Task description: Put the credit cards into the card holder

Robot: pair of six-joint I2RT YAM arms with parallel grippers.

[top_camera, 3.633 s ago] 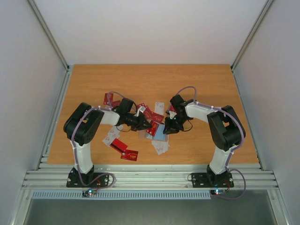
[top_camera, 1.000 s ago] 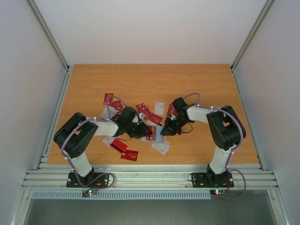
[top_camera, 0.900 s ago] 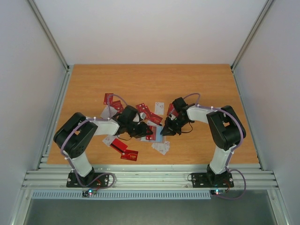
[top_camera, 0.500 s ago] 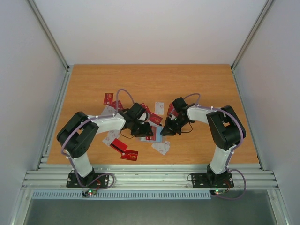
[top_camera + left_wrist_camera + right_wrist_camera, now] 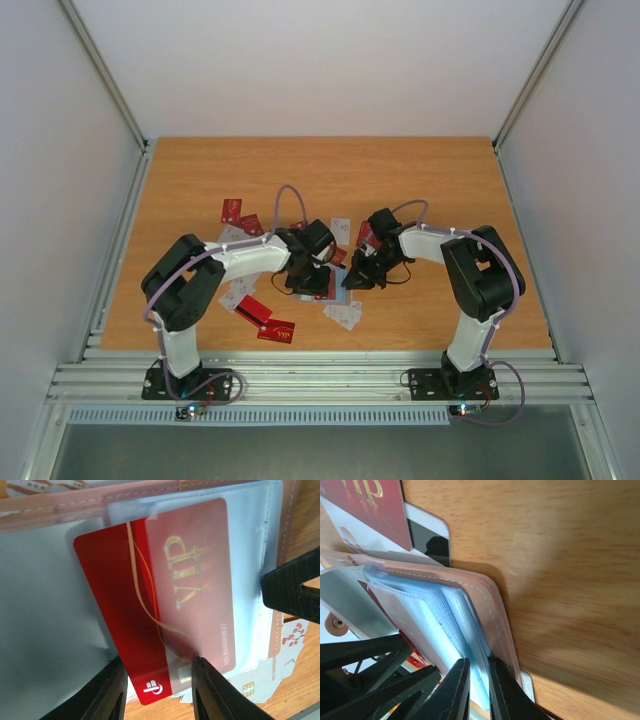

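Progress: left gripper [image 5: 157,661] over card holder [image 5: 492,605]; red card [image 5: 140,605], loose between its jaws, half-pocketed ahead. Right gripper [image 5: 478,663] clamps holder pages.

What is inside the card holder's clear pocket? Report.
A red card is partly inside the clear pocket of the card holder; its left part sticks out. Other pockets' contents are hidden.

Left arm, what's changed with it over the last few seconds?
The left claw turned above the card holder, and the red card between its jaws now sits partly inside a clear pocket. The right claw stayed clamped on the holder, and the loose cards near the front stayed put.
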